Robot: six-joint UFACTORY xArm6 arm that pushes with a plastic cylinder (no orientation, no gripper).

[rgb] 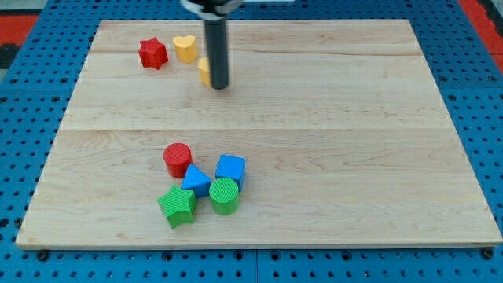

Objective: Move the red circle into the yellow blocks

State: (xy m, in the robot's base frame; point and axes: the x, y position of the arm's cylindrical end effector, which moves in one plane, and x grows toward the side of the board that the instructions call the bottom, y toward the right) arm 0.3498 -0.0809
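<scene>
The red circle (178,159) stands at the lower middle-left of the wooden board, touching a blue triangle (196,181). A yellow heart (185,48) sits near the view's top left. A second yellow block (203,71) lies just below and right of it, mostly hidden behind my rod. My tip (219,86) rests right beside that yellow block, on its right side, far above the red circle.
A red star (153,53) sits left of the yellow heart. A blue cube (231,169), a green circle (224,196) and a green star (178,206) cluster below the red circle. The board (354,157) lies on a blue pegboard.
</scene>
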